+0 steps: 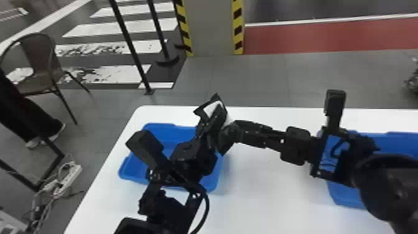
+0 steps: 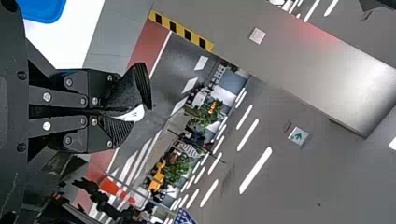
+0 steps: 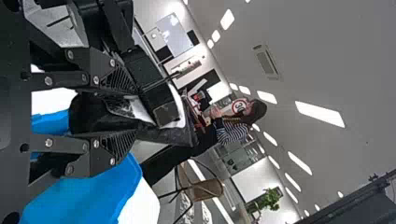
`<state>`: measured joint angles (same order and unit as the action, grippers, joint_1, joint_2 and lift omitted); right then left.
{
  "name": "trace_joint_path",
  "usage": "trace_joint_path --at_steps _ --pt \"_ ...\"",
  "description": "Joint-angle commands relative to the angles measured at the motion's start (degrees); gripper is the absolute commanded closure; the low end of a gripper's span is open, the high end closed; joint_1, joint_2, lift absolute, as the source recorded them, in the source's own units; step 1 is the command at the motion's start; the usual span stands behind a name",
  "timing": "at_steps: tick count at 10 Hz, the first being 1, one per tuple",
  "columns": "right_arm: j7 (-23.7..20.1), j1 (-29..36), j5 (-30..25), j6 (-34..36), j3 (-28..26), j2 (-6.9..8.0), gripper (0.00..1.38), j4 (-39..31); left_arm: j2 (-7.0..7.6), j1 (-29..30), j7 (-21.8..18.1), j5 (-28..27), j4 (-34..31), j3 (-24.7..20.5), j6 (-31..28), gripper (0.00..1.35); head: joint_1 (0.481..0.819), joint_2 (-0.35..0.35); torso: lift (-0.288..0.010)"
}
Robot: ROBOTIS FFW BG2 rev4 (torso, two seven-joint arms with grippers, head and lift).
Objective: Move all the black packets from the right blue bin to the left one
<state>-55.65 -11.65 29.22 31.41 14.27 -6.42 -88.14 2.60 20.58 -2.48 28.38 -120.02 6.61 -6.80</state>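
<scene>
Packet, black with a pale patch point(image 1: 214, 108), is raised above the inner side of the left blue bin point(image 1: 168, 132), outside both bins and tilted. The left end effector point(image 1: 215, 119), coming up from the bottom edge of the head view, is clenched on the packet; in the left wrist view its fingers point(image 2: 119, 133) lie close together against the film. The right end effector point(image 1: 222, 137) reaches across from the right and meets the packet beside the left one. In the right wrist view its fingers point(image 3: 116, 144) stand apart with black film between them; firm grip cannot be confirmed.

Left bin sits near the left end of the white worktop point(image 1: 267, 193), partly covered by the left arm. Right blue bin point(image 1: 345, 196) is well apart from it on the same surface, largely hidden behind the right arm; its contents cannot be determined.

Beyond the worktop, a pillar point(image 1: 211, 28) with yellow and black edging stands on grey tiled flooring. To the left are a brown chair point(image 1: 40, 62), dark posts point(image 1: 130, 46) and, on the floor, a white power strip point(image 1: 69, 179) with cables
</scene>
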Motion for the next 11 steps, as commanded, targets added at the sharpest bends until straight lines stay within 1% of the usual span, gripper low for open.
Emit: trace_joint_path --at_steps 1,2,3,5,6,7,8,9,10,11 --pt "0.1 1.7 -1.4 -0.1 -2.8 0.18 0.06 -0.4 -0.49 0.2 0.3 -0.7 0.1 -1.2 1.6 1.22 0.695 0.218 -0.110" --pt "0.6 3.5 -3.6 -0.1 -5.8 0.35 0.09 -1.8 -0.93 -0.1 0.9 -2.3 1.5 -2.1 3.7 1.22 0.695 0.216 -0.110" --pt "1.4 5.5 -4.6 -0.1 -8.5 0.26 0.13 -3.6 -1.28 -1.0 1.1 -3.9 4.5 -3.4 6.7 1.22 0.695 0.210 -0.110" --pt "2.6 8.7 -5.7 -0.1 -12.4 0.18 0.13 -6.8 -1.54 -3.9 1.8 -8.3 14.6 -5.3 15.0 1.22 0.695 0.196 -0.110" --pt "3.1 9.7 -5.7 -0.1 -13.2 -0.09 0.13 -8.3 -1.63 -5.4 1.9 -10.4 19.5 -6.4 16.5 1.22 0.695 0.196 -0.110" --pt "3.6 10.4 -5.8 -0.1 -13.7 -0.09 0.13 -9.2 -1.63 -7.2 1.9 -14.7 23.2 -7.9 18.9 1.21 0.695 0.200 -0.110" --pt "4.2 10.9 -6.5 -0.1 -14.1 -0.09 0.13 -10.4 -1.63 -9.2 2.3 -17.7 27.4 -8.8 22.7 1.06 0.695 0.206 -0.110" --pt "4.4 10.9 -6.8 -0.1 -14.1 -0.18 0.13 -10.6 -1.63 -9.8 2.3 -17.4 29.0 -9.0 24.0 0.58 0.695 0.210 -0.110" --pt "4.5 11.4 -7.1 -0.1 -14.6 -0.26 0.13 -10.9 -1.63 -9.6 2.2 -17.0 29.0 -8.7 25.1 0.14 0.695 0.218 -0.110" --pt "5.5 12.3 -8.7 0.6 -15.8 -0.26 0.13 -13.5 -1.54 -9.3 1.8 -16.2 28.8 -8.1 26.9 0.04 0.695 0.219 -0.110"
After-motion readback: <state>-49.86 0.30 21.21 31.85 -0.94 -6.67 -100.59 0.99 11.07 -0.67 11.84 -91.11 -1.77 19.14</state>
